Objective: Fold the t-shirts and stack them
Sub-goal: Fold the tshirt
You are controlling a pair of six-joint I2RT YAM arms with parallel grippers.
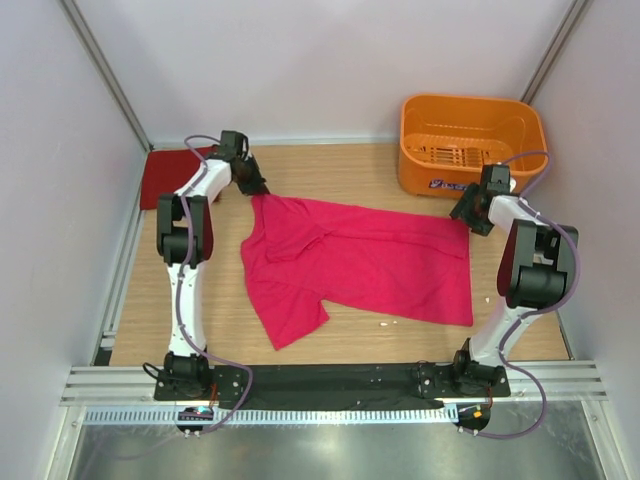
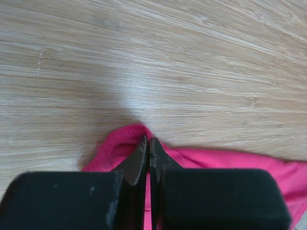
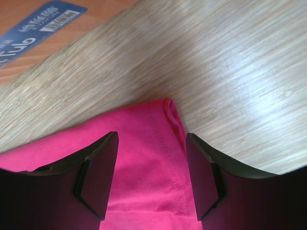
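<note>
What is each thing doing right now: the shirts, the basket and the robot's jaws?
pink t-shirt, spread out, its left part rumpled.
red t-shirt, folded flat in the far left corner.
orange basket, upright, looks empty.
left jaws, shut on the pink t-shirt's edge.
right jaws, open, one on each side of the pink t-shirt's corner.

— Your left pincer?
— My left gripper is pinched tight on the pink t-shirt, arm reaching far forward.
— And the right?
— My right gripper gapes wide, fingers angled down, elbow raised.
</note>
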